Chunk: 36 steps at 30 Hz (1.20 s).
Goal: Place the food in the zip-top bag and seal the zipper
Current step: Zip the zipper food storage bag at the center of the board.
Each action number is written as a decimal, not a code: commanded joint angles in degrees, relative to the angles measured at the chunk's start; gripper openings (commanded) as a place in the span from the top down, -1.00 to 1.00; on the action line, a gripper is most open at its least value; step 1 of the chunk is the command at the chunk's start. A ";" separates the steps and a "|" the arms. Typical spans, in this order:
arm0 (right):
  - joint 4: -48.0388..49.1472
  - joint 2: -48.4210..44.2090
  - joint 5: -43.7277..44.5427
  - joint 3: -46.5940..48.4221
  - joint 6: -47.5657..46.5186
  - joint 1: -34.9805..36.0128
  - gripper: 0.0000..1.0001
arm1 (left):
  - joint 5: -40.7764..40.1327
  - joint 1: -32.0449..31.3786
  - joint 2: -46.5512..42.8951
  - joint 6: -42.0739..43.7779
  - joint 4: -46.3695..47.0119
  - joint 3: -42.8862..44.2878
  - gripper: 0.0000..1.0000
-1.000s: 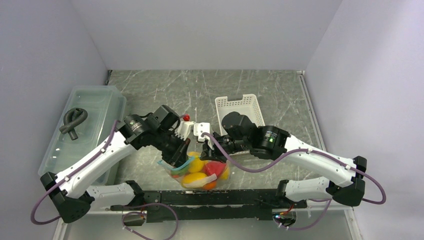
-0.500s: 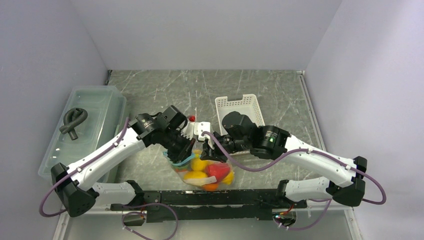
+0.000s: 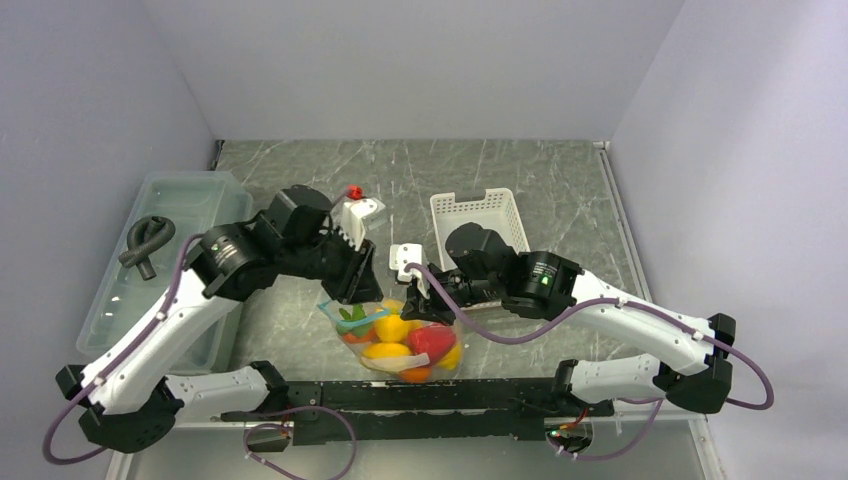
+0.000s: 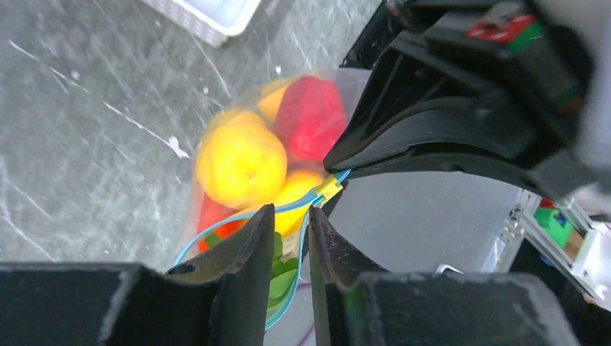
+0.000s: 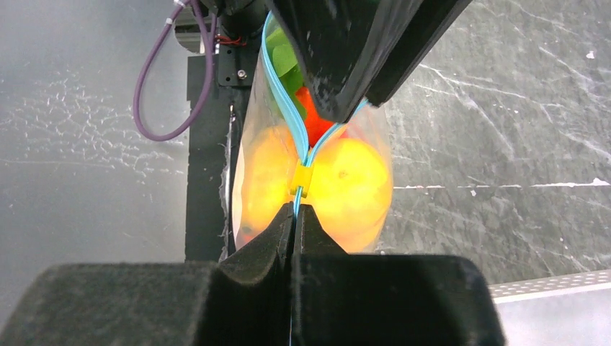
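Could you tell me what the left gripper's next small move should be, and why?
Probably lower the left gripper and pinch the yellow slider. The right gripper is shut on the zipper just behind the slider, beyond it the bag gapes, and the left jaws stand slightly apart above.

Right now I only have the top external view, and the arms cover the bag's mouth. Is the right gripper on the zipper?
Observer: Yes; the right wrist view shows the right gripper shut on the zipper, just behind its yellow slider.
Operator: Sealed past the slider?
Observer: No; beyond it the two blue tracks split apart.
Operator: And the left gripper?
Observer: The left gripper has its jaws slightly apart, one blue track running through the gap.
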 commanded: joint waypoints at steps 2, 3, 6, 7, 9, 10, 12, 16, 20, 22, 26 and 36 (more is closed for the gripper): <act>3.95 -1.98 -1.09 1.67 -0.20 0.01 1.00 | -3.85 -0.11 -2.39 2.29 3.89 4.37 0.39; 3.95 -2.08 -1.34 1.68 -0.27 0.01 1.00 | -4.10 -0.12 -2.89 2.79 3.77 4.97 0.37; 3.84 -2.39 -1.99 1.58 -0.51 0.00 1.00 | -2.94 -0.17 -4.13 4.45 3.68 6.14 0.28; 3.72 -2.42 -2.34 1.65 -0.67 0.01 1.00 | -1.64 -0.15 -4.62 5.04 3.88 6.14 0.23; 3.52 -2.48 -2.78 1.74 -0.73 0.01 1.00 | 1.35 -0.17 -5.51 6.07 4.76 5.62 0.18; 3.43 -2.46 -2.96 1.80 -0.80 0.01 1.00 | 3.41 -0.17 -5.89 6.64 5.22 5.10 0.13; 3.28 -2.57 -3.85 1.75 -0.90 0.01 1.00 | 6.53 -0.17 -6.76 7.83 6.46 3.57 0.01; 3.99 -2.80 -6.35 1.75 -0.42 -0.01 1.00 | 14.43 -0.17 -8.69 9.59 10.60 -1.25 -0.41; 4.50 -2.83 -8.21 2.24 0.29 0.01 1.00 | 20.07 -0.10 -9.60 10.94 14.23 -4.62 -0.49; 5.00 -2.86 -9.37 2.43 0.89 0.00 1.00 | 21.43 -0.17 -9.44 11.60 14.76 -5.44 -0.48; 5.42 -2.51 -11.03 3.19 2.24 0.01 1.00 | 22.70 -0.13 -8.71 12.49 15.62 -6.56 -0.47; 6.06 -0.76 -13.02 5.53 5.33 0.00 1.00 | 25.92 -0.16 -7.20 13.42 16.94 -9.53 -0.24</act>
